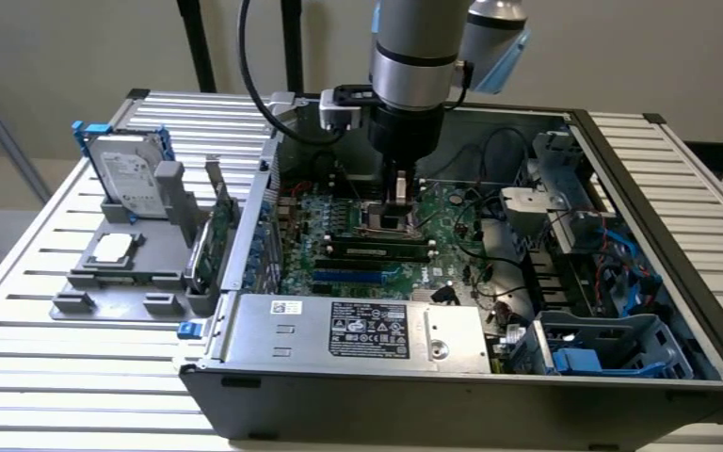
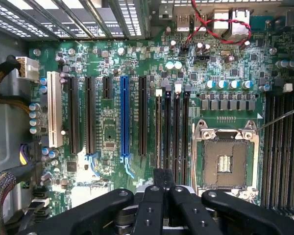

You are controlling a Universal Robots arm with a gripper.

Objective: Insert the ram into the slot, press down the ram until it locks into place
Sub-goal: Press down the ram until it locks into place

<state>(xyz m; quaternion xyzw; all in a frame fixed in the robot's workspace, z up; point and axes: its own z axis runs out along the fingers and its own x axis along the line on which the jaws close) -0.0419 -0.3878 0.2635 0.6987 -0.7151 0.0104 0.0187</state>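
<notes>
The ram [image 1: 375, 249], a thin green stick with dark chips, stands on edge in one of the black memory slots [image 1: 380, 238] just in front of the CPU socket [image 1: 387, 222] in the exterior view. My gripper [image 1: 401, 209] hangs straight down over the memory slots, beside the CPU socket, and holds nothing that I can see. In the wrist view the fingertips [image 2: 164, 178] meet, shut, above the board. The parallel black slots [image 2: 172, 132] run beside the CPU socket [image 2: 226, 161].
The open computer case [image 1: 663, 282] walls in the motherboard, with its power supply [image 1: 361, 330] at the front and cables and a drive cage [image 1: 613, 344] at the exterior view's right. A grey fixture [image 1: 123, 254] holding a hard drive stands outside the case. A blue socket [image 2: 124, 117] lies among the expansion sockets.
</notes>
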